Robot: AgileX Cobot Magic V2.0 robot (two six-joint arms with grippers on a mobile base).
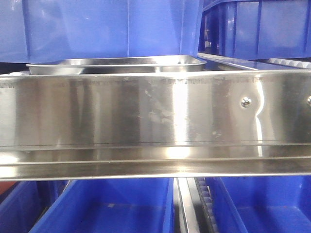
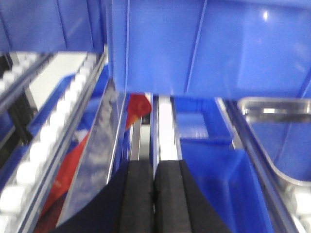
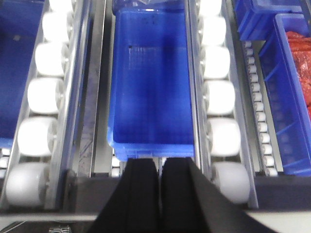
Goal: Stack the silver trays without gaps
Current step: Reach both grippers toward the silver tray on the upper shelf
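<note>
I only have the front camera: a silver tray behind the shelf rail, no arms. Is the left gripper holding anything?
Observer: No, the left gripper is shut on nothing.
Operator: Does its camera see a tray?
Observer: Yes, the rounded corner of a silver tray shows at the right edge of its view.
Operator: And the right gripper?
Observer: Shut and empty, facing an empty blue bin between white rollers.

Silver tray (image 1: 116, 63) mirror-shiny steel (rail (image 1: 146, 111) brushed), bins (image 3: 150, 97) glossy plastic.
</note>
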